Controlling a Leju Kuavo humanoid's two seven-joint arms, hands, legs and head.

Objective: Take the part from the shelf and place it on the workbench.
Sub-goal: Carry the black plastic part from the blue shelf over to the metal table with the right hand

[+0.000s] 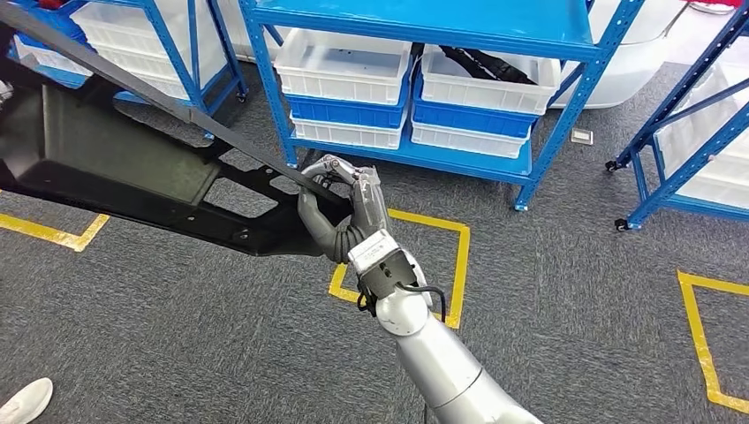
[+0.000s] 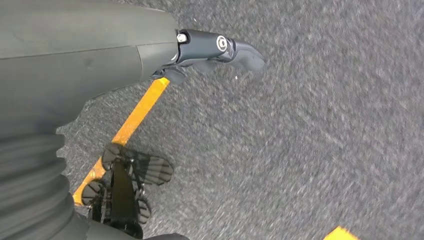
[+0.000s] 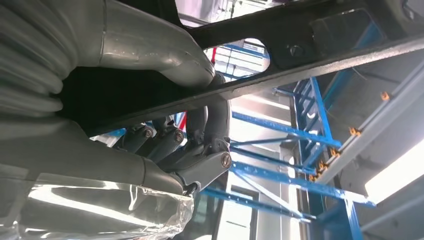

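The part (image 1: 115, 168), a long black moulded plastic panel with cut-out openings and a thin strut running diagonally above it, hangs in the air over the grey carpet (image 1: 565, 265), well in front of the shelves. Its near end sits in the right hand (image 1: 344, 212), whose fingers (image 1: 340, 168) curl over the top edge while the thumb wraps underneath, so the hand grips the panel firmly. In the right wrist view the same right hand (image 3: 165, 150) closes around the dark bar of the part (image 3: 310, 65), thumb on one side and darker fingers (image 3: 200, 145) on the other. The panel stretches away from the hand toward the robot's left and runs out of the head view.

The left hand (image 2: 220, 50) hangs above the carpet (image 2: 310, 140) with nothing in it; whether its fingers are spread or drawn together I cannot tell from this angle.

Behind the part stands a blue metal shelf (image 1: 424, 26) holding white bins (image 1: 344, 62) and blue bins (image 1: 349, 110) on its lower level. Yellow tape squares (image 1: 459, 256) mark the carpet beside the right arm. A white shoe (image 1: 25, 402) of a person shows at the lower left corner of the head view.
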